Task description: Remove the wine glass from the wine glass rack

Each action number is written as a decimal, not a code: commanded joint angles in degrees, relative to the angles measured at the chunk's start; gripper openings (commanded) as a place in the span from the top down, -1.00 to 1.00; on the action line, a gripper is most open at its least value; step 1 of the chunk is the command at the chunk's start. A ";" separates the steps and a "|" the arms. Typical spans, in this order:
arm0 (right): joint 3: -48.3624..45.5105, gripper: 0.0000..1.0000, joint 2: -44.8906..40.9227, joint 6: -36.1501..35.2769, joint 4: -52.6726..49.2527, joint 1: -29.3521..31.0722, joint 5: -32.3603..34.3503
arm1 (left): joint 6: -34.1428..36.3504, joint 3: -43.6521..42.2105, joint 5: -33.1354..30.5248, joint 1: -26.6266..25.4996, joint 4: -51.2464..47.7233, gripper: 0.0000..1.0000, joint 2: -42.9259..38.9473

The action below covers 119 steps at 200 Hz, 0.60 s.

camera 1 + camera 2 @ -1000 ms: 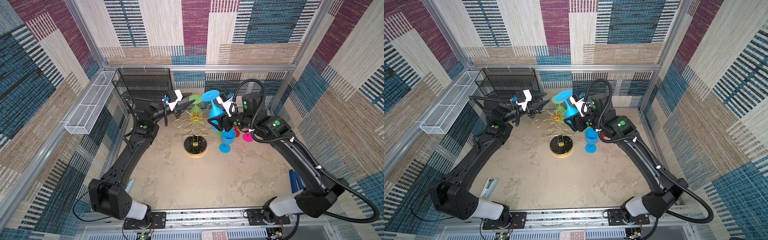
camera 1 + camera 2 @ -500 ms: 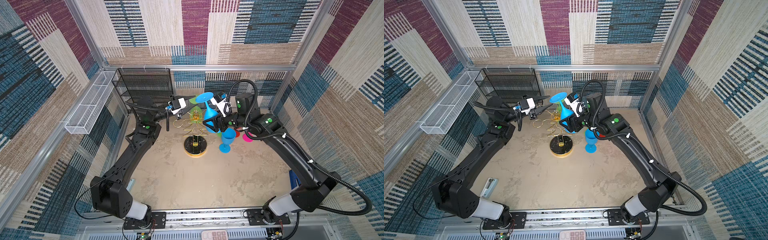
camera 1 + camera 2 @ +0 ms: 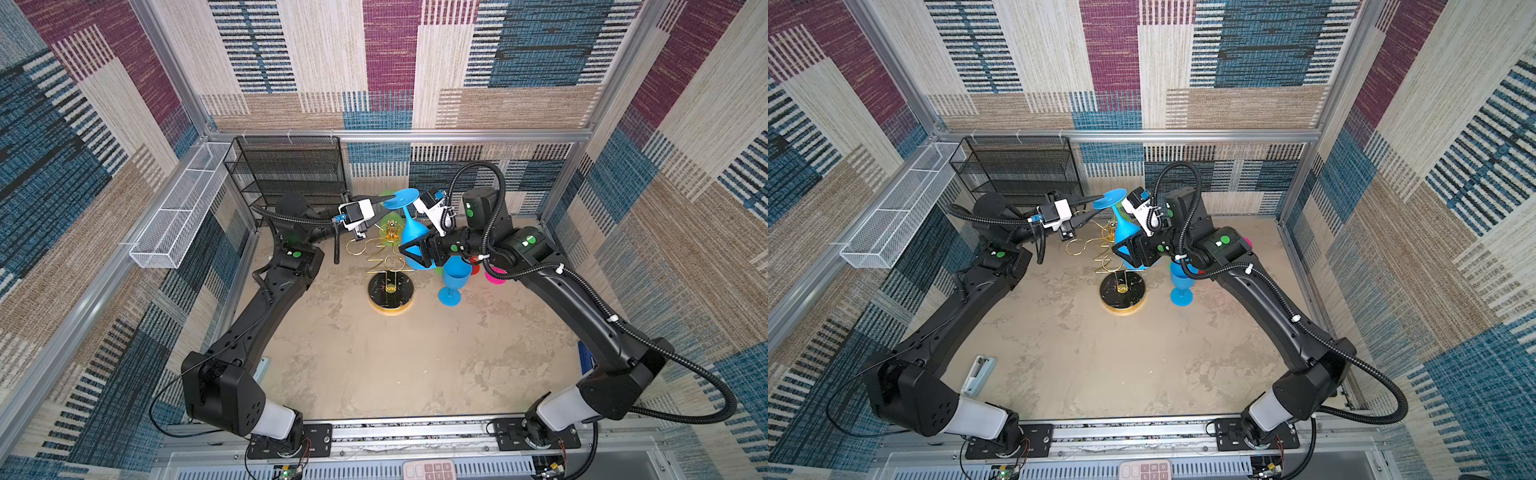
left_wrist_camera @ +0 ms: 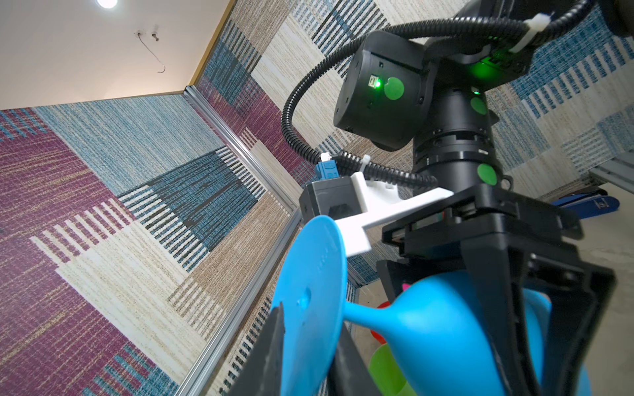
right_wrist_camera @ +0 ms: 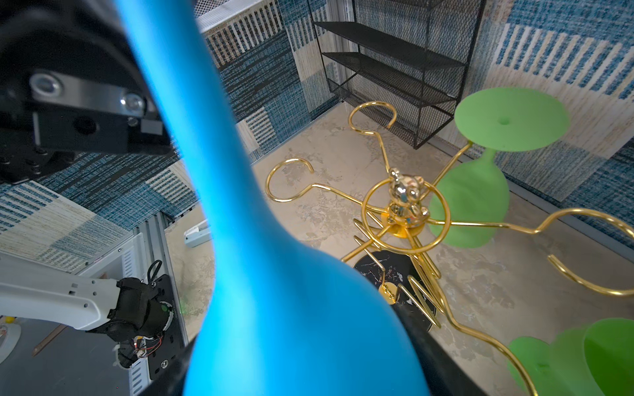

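In both top views the blue wine glass (image 3: 409, 226) (image 3: 1125, 226) sits in the upper centre of the frame. It is upside down and tilted, with its foot uppermost and just right of the top of the wine glass rack (image 3: 390, 293) (image 3: 1122, 291).

The right hand (image 3: 415, 249) (image 3: 1129, 251) is clenched around the bowl, and its black fingers wrap the widest part. The left hand (image 3: 390, 199) (image 3: 1100, 203) reaches in from the left of the frame. In the left wrist view its 2 fingers (image 4: 274, 343) are either side of the round foot's rim, closing but not yet grasping it.

In the right wrist view the glass (image 5: 274, 308) fills the foreground in front of the rack (image 5: 404, 205). A green wine glass (image 5: 470, 205) hangs upside down from 1 gold arm there.

A 2nd blue glass (image 3: 455, 276) (image 3: 1180, 282) stands upright on the counter (image 3: 395, 365), just right of the rack's black base. The black mesh shelf (image 3: 286, 170) stands against the back wall at upper left.
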 commanded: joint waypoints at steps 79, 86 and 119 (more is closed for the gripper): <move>-1.42 -0.51 -2.45 2.85 4.85 0.11 -0.02 | 1.32 -1.14 -1.20 -0.17 3.10 1.00 -1.36; -1.59 -0.61 -2.75 3.20 5.27 0.11 0.45 | 1.23 -1.32 -1.56 -0.11 2.97 1.00 -1.49; -2.07 -0.99 -5.27 4.71 8.07 -0.05 2.99 | -1.14 -0.46 -4.94 -0.06 -1.26 1.00 -2.29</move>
